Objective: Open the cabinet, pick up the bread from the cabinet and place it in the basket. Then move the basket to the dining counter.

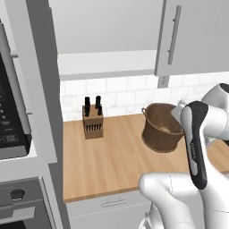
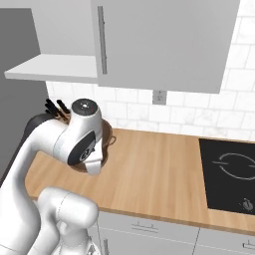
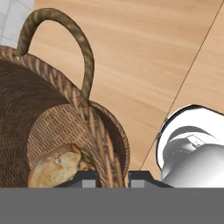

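Note:
The dark woven basket (image 1: 157,129) (image 2: 107,135) stands on the wood worktop, under an open shelf and a cabinet with its door (image 1: 192,36) shut. The golden-brown bread (image 3: 56,168) lies inside the basket (image 3: 48,109); a pale patch of it (image 1: 165,129) shows in the left base view. My gripper (image 3: 112,178) is shut on the basket's rim wall near a looped side handle (image 3: 74,39), one fingertip inside and one outside. In both base views my arm covers the hand at the basket's right rim. The dining counter is out of view.
A wooden knife block (image 1: 93,121) (image 2: 56,106) stands left of the basket against the white tile backsplash. A black cooktop (image 2: 231,174) is set into the worktop far right. A tall oven column (image 1: 18,134) stands at the left. Bare worktop (image 2: 159,169) lies between basket and cooktop.

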Controlling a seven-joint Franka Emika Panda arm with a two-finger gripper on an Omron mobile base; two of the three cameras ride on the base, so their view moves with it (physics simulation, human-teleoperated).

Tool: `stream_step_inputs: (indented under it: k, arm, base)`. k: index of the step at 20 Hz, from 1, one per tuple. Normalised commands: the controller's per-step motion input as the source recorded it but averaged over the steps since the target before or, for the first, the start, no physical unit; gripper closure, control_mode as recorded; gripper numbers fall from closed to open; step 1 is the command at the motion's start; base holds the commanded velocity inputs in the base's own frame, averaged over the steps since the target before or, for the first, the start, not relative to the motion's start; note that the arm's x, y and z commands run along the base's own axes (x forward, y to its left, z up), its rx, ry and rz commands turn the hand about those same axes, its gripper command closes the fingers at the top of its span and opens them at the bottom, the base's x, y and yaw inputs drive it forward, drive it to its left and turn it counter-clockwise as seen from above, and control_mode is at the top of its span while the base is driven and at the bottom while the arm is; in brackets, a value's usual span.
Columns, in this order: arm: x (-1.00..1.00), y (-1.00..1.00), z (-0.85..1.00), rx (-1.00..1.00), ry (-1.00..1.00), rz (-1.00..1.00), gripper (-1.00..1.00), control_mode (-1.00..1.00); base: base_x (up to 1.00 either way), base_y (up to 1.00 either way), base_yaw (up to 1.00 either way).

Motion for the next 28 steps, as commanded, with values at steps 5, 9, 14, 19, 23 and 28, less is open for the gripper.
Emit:
stream_step_inputs:
  k: [5, 9, 14, 19, 23, 28]
  arm:
    - [0.0, 0.03, 0.08, -0.05, 0.0, -0.01, 1.0, -1.0]
    - [0.0, 0.05, 0.06, -0.04, -0.02, 0.0, 1.0, -1.0]
    - [0.0, 0.0, 0.0, 0.0, 0.0, 0.0, 1.0, -1.0]
    - [-0.02, 0.0, 0.0, 0.0, 0.0, 0.0, 1.0, 1.0]
    - [0.0, 0.0, 0.0, 0.0, 0.0, 0.0, 1.0, 1.0]
    - [0.0, 0.0, 0.0, 0.0, 0.0, 0.0, 1.0, 1.0]
  base:
    - [0.0, 0.0, 0.0]
    - [0.0, 0.0, 0.0]
    - [0.0, 0.0, 0.0]
    - [-0.06, -0.05, -0.01]
    - [-0.62, -0.38, -0.12]
    - [-0.72, -0.49, -0.31]
